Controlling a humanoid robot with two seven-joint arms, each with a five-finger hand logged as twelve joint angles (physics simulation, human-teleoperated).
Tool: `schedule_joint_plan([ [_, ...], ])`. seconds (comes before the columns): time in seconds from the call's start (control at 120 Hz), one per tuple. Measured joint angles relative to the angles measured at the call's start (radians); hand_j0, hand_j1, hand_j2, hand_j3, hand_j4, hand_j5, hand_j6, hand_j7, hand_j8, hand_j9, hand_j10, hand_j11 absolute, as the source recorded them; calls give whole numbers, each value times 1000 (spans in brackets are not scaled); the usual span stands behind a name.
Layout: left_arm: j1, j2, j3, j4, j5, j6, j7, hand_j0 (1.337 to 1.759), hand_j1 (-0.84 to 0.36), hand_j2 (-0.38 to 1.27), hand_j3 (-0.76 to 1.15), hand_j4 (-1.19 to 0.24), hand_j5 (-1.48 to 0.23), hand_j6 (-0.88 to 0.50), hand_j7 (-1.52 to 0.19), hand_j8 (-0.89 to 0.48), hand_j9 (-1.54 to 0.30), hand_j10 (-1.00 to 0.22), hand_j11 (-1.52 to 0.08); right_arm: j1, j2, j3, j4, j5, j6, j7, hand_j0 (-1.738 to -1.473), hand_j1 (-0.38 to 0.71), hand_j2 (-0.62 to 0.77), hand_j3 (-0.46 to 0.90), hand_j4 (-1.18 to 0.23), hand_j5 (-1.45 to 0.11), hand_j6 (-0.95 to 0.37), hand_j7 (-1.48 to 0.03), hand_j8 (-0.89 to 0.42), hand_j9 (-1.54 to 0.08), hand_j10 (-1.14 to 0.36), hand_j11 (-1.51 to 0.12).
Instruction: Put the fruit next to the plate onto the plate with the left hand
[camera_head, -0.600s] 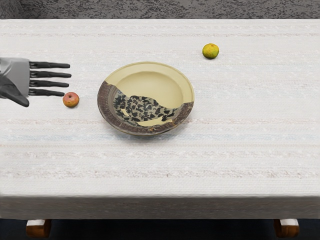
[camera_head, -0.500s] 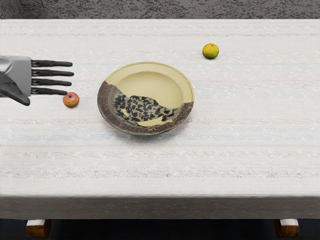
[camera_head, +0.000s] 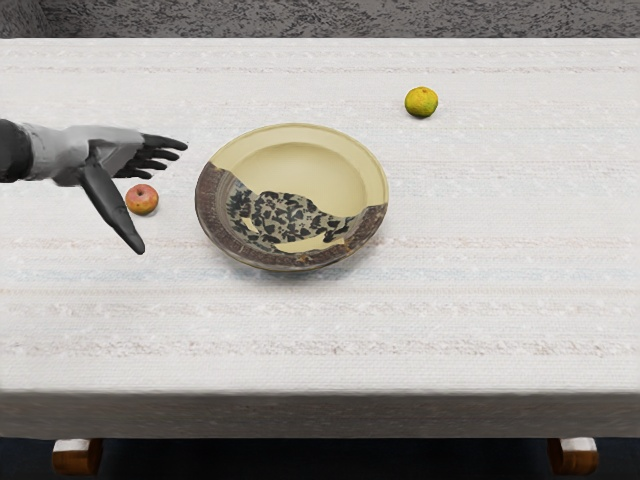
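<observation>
One fruit is the object of this entry: the small red apple (camera_head: 142, 199). It lies on the table (camera_head: 450, 300), just beside the left rim of the plate (camera_head: 300, 134). A strip of bare cloth shows between apple and rim, so it is not touching the plate and not on it.

My left hand (camera_head: 108, 156) comes in from the left edge and sits just above and to the left of the apple in the head view. My fingers (camera_head: 165, 142) are spread and point right, toward the plate, holding nothing. My thumb (camera_head: 115, 212) is splayed wide, slanting down and to the right, and passes just left of the apple. In the picture the apple falls in the open span between thumb and fingers. I cannot tell whether any digit touches it, nor how high the hand is over the cloth.

The plate is a shallow dish near the middle of the table, pale yellow inside with a brown lower rim and a dark mottled pattern. It holds nothing.

A second fruit, a yellow-green citrus (camera_head: 421, 101), rests up and to the right of the plate, well apart from it and from my hand.

The table is covered in a white woven cloth.
</observation>
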Motion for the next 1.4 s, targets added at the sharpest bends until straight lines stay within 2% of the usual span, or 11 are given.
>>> schedule_joint_plan([
  [0.05, 42, -34, 2, 0, 156, 82, 0, 1658, 318, 5, 0, -28, -34, -28, -34, -28, -34, -28, -34, 3, 0, 0, -1, 0, -1, 0, -1658, -349, 0, 0, 0, 0, 0, 0, 0, 0, 0, 0],
  [0.133, 50, -50, 3, 24, 375, 161, 0, 1658, 322, 5, 0, -26, -31, -27, -30, -27, -30, -26, -30, 5, 0, 0, -1, 1, -3, 0, -1658, -349, 0, 0, 0, 0, 0, 0, 0, 0, 0, 0],
  [0.292, 83, -115, 5, 120, 518, 213, 0, 1658, 326, 5, 0, -23, -26, -24, -26, -24, -26, -23, -26, 5, 0, 4, -12, 3, -9, 3, -1658, -349, 0, 0, 0, 0, 0, 0, 0, 0, 0, 0],
  [0.4, 129, -194, 6, 182, 543, 224, 0, 1658, 328, 6, 0, -23, -25, -25, -25, -24, -25, -23, -25, -11, 0, 1, -16, 3, -10, 4, -1658, -349, 0, 0, 0, 0, 1, 0, 0, 0, 0, 0],
  [0.717, 139, -225, 7, 316, 558, 240, 0, 1658, 329, 6, 0, -23, -24, -24, -24, -24, -24, -22, -24, -69, 0, -1, -20, 3, -11, 3, -1658, -349, 0, 0, 0, 0, 1, 0, 1, 0, 0, 0],
  [0.817, 112, -359, 8, 426, 564, 245, 0, 1658, 328, 6, 0, -23, -25, -25, -25, -24, -25, -23, -25, -71, 0, -1, -20, 3, -11, 3, -1658, -349, 0, 0, 0, 0, 0, 0, 0, 0, 0, 0],
  [0.892, 104, -374, 9, 506, 569, 252, 0, 1658, 327, 7, 0, -25, -27, -26, -26, -26, -26, -24, -26, -72, 0, -1, -20, 3, -11, 3, -1658, -349, 0, 0, 0, 0, 0, 0, 0, 0, 0, 0],
  [0.992, 33, -414, 46, 567, 574, 260, 0, 1658, 321, 7, 0, -28, -33, -29, -33, -29, -33, -28, -33, -72, 0, -1, -20, 3, -11, 3, -1658, -349, 0, 0, 0, 0, 1, 0, 1, 0, 0, 0],
  [1.075, 24, -455, 89, 616, 575, 266, 0, 1658, 316, 8, 0, -32, -38, -33, -37, -33, -37, -32, -37, -72, 0, -1, -20, 3, -11, 3, -1658, -349, 0, 0, 0, 0, 0, 0, 0, 0, 0, 0],
  [1.317, 31, -460, 148, 664, 572, 270, 0, 1658, 305, 10, 0, -42, -50, -43, -50, -42, -50, -41, -49, -72, 0, -1, -20, 3, -11, 3, -1658, -349, 0, 0, 0, 0, 0, 0, 0, 0, 0, 0],
  [1.4, 32, -499, 154, 683, 570, 270, 0, 1658, 290, 12, 0, -54, -67, -56, -66, -55, -66, -54, -66, -72, 0, -1, -20, 3, -11, 4, -1658, -349, 0, 0, 0, 0, 0, 0, 0, 0, 0, 0],
])
